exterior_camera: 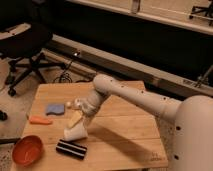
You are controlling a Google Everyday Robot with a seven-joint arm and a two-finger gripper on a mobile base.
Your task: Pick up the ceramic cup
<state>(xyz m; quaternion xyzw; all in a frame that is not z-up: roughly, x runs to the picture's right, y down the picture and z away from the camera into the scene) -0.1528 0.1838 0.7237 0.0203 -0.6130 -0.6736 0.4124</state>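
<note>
Clearly the approach step is in hand: the arm reaches across the wooden tabletop [125, 125] from the right, and the tool [77, 120] hangs low over the near-left part of the board, just above the ceramic cup [75, 132]. The ceramic cup sits near the front of the tabletop, tilted or lying partly on its side as far as can be made out, with the tool's pale tip still above it. Whether the tool has closed on anything I cannot tell. Just in front of the cup lies a dark striped object [70, 149], very near it; an orange bowl [27, 150] stands at the front-left corner, well apart; a blue pad [55, 109] and an orange carrot-like piece [40, 120] lie farther left and back. By my judgement the grasp is not yet secure, so the next move calls for settling the tool around the cup's wall, closing firmly, then lifting straight up without nudging the striped object beside it.
</note>
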